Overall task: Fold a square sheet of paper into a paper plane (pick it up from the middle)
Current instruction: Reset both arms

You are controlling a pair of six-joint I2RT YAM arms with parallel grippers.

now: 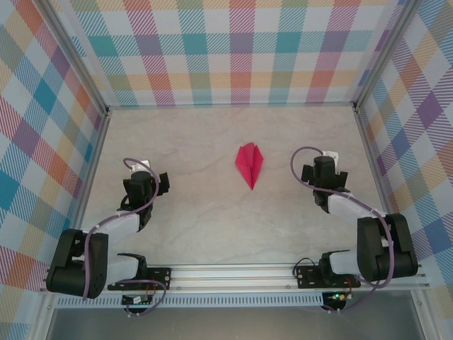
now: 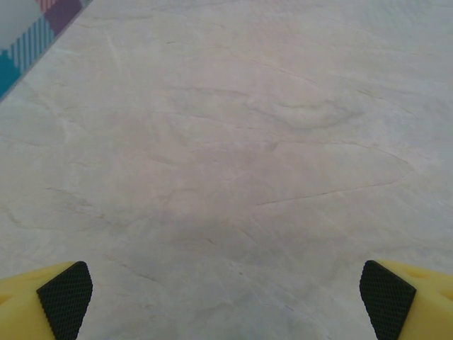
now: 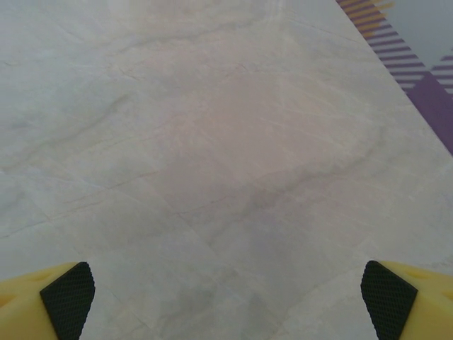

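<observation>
On the pale, marble-patterned table (image 1: 198, 219), about midway across its width, lies the paper plane (image 1: 249, 163), a small magenta-pink dart folded flat with a crease down its centre and a slanted wing on either side. Its sharp tip points toward the near edge where the arms are mounted, leaning slightly to the right, and its broader end faces the far wall. Nothing touches it; it sits alone between the two arms, somewhat nearer the right one and a little farther from the bases than either gripper. From above, the left gripper (image 1: 145, 177) hangs over bare table well to the left of the plane, and the right gripper (image 1: 323, 172) hangs over bare table to the plane's right, apart from it. Seen from the left wrist, the left gripper (image 2: 226, 304) has its yellow fingers (image 2: 65, 301) with black textured pads spread wide at the lower corners, with only table surface between them and a strip of checked wall (image 2: 28, 35) at the upper left. Seen from the right wrist, the right gripper (image 3: 226, 304) shows its fingers (image 3: 67, 297) spread just as wide, holding nothing, bare table between them. Colourful checked walls (image 1: 241, 49) enclose the table on three sides, and a metal rail (image 1: 233, 273) carries both arm bases along the near edge.
</observation>
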